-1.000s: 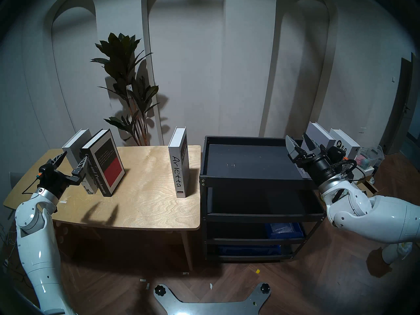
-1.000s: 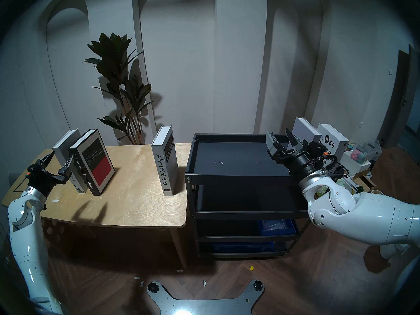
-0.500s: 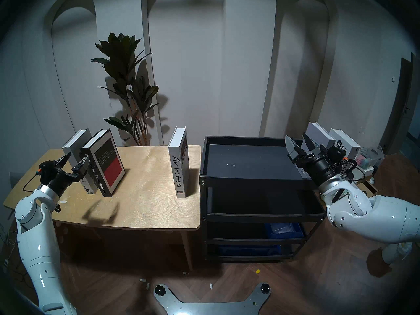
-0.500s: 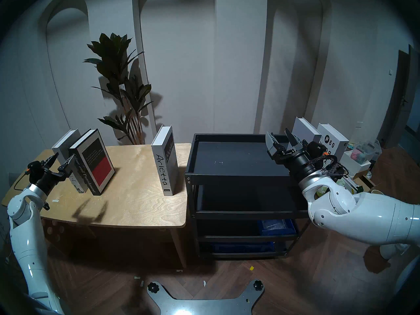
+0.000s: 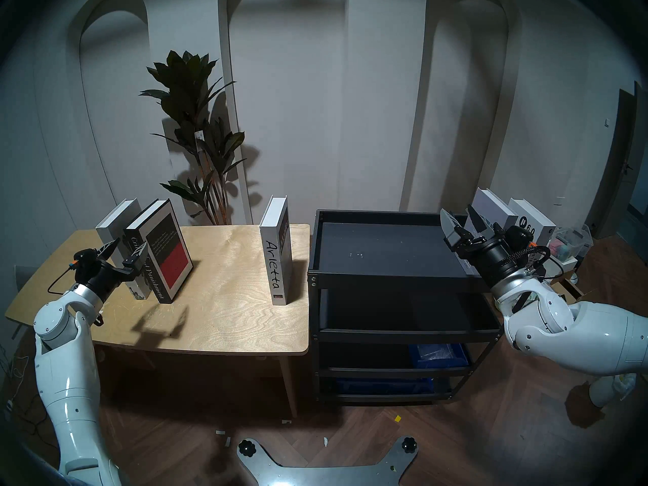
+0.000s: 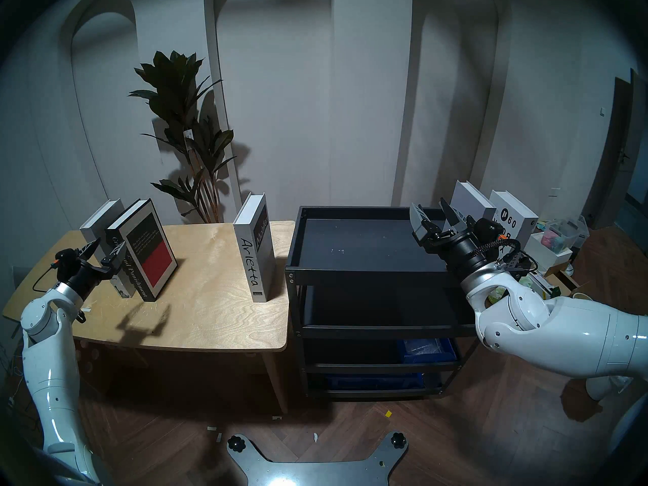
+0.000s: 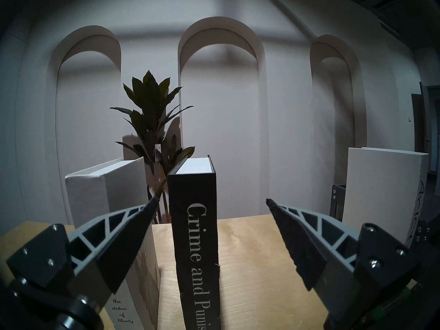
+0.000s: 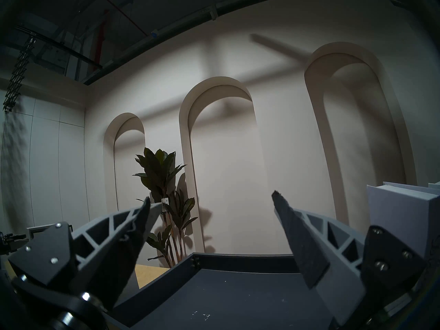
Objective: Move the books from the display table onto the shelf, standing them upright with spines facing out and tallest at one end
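Three books on bench (image 5: pixel 224 299); left gripper (image 7: pixel 210 202) spread wide, in front of "Crime and Punishment" spine (image 7: pixel 195 239); advise centring, clearing Liberty book (image 7: pixel 104 203), pinching mid-height; right gripper (image 8: pixel 210 201) spread, empty.

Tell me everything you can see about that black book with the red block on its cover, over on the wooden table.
The black hardcover "Crime and Punishment" book stands upright on the light plywood table, leaning a little. Its black spine carries the title in pale serif letters; the front cover is grey-edged, black above and red below, with small pale text. The page block looks white. A pale grey Statue of Liberty book stands close beside it. The open left gripper is in front of its spine without touching.
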Controlling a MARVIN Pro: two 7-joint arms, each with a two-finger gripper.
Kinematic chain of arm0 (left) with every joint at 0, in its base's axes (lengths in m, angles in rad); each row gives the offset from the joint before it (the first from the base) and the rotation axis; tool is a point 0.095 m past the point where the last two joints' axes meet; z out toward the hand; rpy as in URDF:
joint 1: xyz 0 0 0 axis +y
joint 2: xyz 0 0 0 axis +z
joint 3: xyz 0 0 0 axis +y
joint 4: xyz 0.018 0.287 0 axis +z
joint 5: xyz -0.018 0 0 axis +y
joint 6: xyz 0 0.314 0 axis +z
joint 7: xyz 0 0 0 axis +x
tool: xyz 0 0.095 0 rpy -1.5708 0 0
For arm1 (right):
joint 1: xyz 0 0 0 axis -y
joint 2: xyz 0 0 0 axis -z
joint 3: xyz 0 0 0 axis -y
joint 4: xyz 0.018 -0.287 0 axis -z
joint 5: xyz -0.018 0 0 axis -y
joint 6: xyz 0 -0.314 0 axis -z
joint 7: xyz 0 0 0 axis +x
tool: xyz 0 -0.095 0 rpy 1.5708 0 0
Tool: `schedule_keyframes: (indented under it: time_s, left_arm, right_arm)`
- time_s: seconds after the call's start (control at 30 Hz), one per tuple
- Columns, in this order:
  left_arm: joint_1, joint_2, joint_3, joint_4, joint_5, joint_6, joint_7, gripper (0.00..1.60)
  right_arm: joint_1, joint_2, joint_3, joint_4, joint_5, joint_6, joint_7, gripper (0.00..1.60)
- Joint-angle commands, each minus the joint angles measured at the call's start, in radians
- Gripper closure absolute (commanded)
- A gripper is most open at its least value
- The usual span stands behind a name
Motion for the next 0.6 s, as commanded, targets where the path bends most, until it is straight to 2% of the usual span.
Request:
schedule_keyframes:
  time_s: [0.0,0.57]
  left_arm:
    - [-0.057,0.023,0.013,0.016,0.002,-0.035,0.001,0.0]
    - [-0.153,0.057,0.066,0.154,0.029,-0.083,0.018,0.0]
  right_arm:
    - [0.011,-0.002,0.011,-0.003,0.002,-0.003,-0.003,0.0]
    - [0.014,-0.002,0.008,-0.003,0.002,-0.003,-0.002,0.0]
